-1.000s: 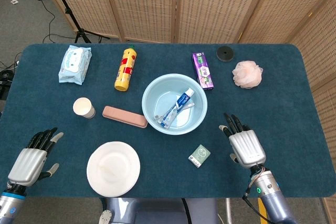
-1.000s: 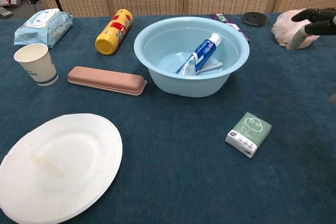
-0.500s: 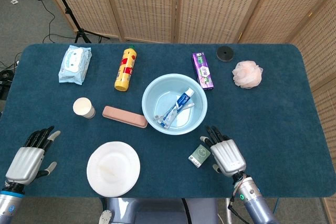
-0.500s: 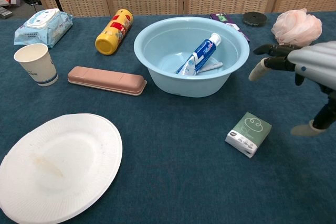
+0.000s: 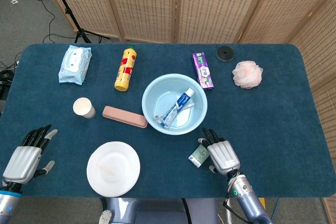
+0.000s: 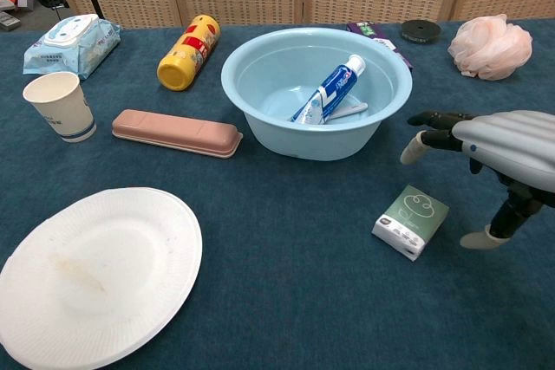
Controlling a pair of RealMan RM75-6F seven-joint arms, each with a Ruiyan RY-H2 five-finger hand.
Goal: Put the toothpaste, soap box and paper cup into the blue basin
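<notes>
Table (image 5: pixel 273 103): soap box (image 5: pixel 199 155) beside right hand (image 5: pixel 222 154) (open).

The soap box (image 6: pixel 410 222) is flanked closely by the right hand (image 6: pixel 499 158), with bare cloth left in front. The way up to the basin (image 6: pixel 260 110) is unobstructed. The cup (image 5: pixel 83 107) is hemmed by the pink case (image 5: pixel 124 116) and the wipes pack.

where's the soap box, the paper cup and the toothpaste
soap box (image 6: pixel 411 222), chest view, middle of its green top face
paper cup (image 6: pixel 59 107), chest view, its side wall
toothpaste (image 6: pixel 330 89), chest view, the tube's blue body, inside the basin
</notes>
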